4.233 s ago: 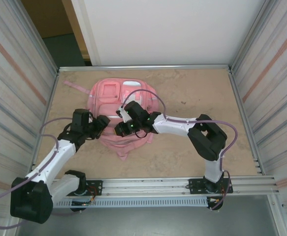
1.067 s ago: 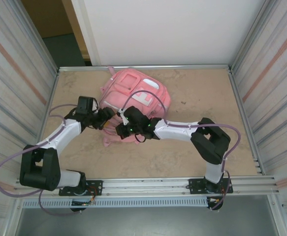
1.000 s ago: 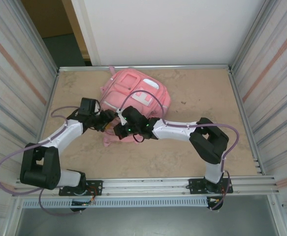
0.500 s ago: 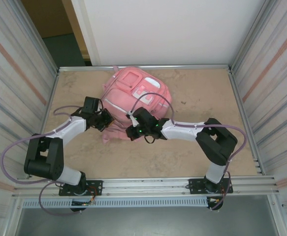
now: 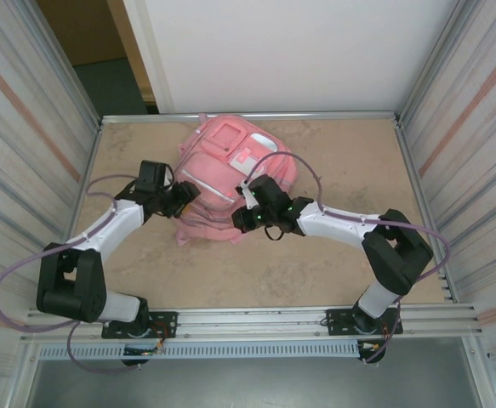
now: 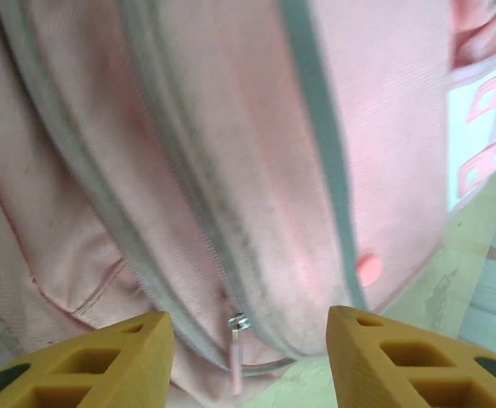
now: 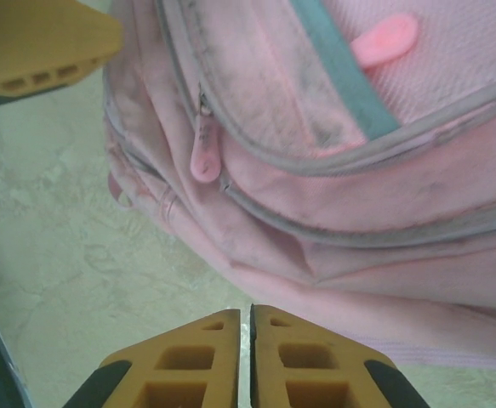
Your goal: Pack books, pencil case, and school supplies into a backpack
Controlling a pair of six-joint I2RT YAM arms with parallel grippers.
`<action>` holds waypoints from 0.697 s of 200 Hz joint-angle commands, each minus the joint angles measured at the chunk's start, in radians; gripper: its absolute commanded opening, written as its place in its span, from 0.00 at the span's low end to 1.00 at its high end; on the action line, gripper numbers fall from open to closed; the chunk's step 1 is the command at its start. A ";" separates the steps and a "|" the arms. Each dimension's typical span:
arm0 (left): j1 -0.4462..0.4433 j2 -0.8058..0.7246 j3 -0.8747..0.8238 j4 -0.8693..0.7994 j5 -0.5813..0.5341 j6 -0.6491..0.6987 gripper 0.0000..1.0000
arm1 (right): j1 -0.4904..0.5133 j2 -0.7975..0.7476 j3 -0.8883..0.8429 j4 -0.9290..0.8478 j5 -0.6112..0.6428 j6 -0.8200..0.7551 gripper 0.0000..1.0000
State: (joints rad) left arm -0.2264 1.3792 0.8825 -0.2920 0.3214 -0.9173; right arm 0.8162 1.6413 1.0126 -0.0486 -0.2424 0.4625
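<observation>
**A:** Report changes, largest item first.

**B:** Located the backpack [image 5: 230,183] at upper centre of the overhead view. Compared with four seconds back: shifted up the frame, turned, and still lying on its back.

**A:** Continue with the arms.

**B:** Found the left gripper [image 5: 186,197] against the pack's left side, spread wide with nothing between the fingers. Found the right gripper [image 5: 246,219] at the pack's lower right edge, moved rightward along that edge within the last half second. Fingers nearly pressed together, gripping nothing, aimed at the lower seam.

**A:** Smaller parts?

**B:** Noted a zip pull [image 6: 235,361] hanging at bottom centre of the left wrist view, just ahead of the spread fingers. Zip lines appear closed in both wrist views.

**A:** Interpret for the task.

**B:** Judged as repositioning finished and neither side gripping. Probably lining up on a zip pull next. Cannot tell what is already inside.

**A:** Describe the room, then the surface.

**B:** Striped panel walls [image 5: 26,127] at left and right, white wall at top, dark doorway [image 5: 103,51] at upper left. Beige mottled table [image 5: 341,263], framed by a metal rail [image 5: 273,316].
</observation>
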 commanded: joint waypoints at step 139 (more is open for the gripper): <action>-0.088 0.140 0.100 0.030 -0.070 -0.165 0.02 | 0.059 0.010 0.025 0.059 -0.002 0.009 0.38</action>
State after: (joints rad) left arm -0.2810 1.5730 0.9333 -0.2226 0.2432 -1.0725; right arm 0.8635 1.6413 1.0183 -0.0002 -0.2440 0.4927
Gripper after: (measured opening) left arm 0.057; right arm 0.345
